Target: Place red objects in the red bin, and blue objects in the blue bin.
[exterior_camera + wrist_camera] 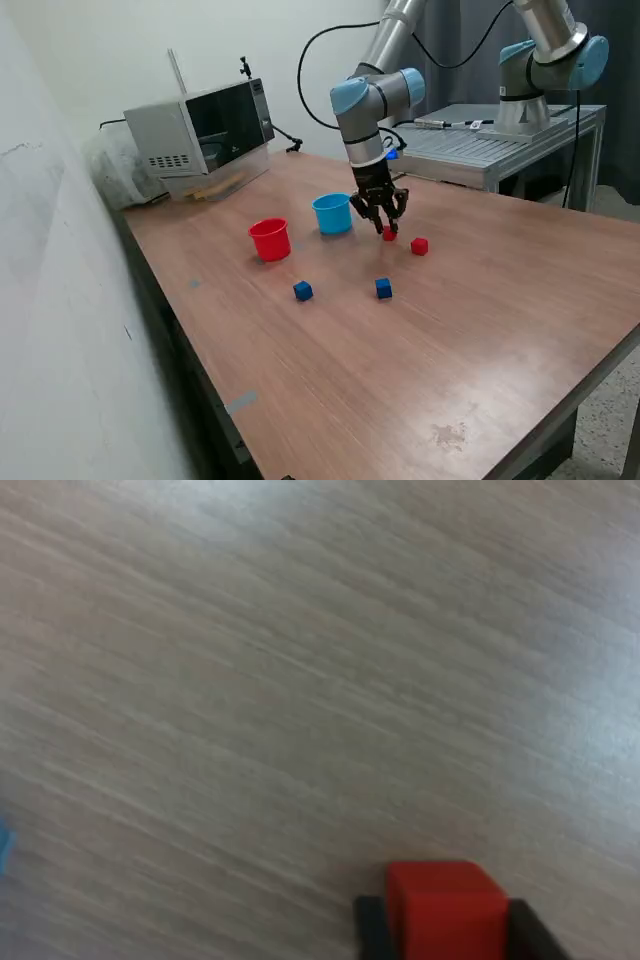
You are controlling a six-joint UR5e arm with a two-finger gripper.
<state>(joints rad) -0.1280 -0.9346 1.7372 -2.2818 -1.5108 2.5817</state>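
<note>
My gripper stands low over the table just to the exterior view's right of the light blue cup. It is shut on a small red cube. In the wrist view the red cube sits tight between two dark fingers, close over the wood. A second red cube lies on the table a little further right. Two dark blue cubes lie nearer the front. The red cup stands upright to the left of the blue cup.
A microwave sits at the table's back left corner. Behind the table stands a metal bench with a second arm on it. The table edge runs close along the white wall.
</note>
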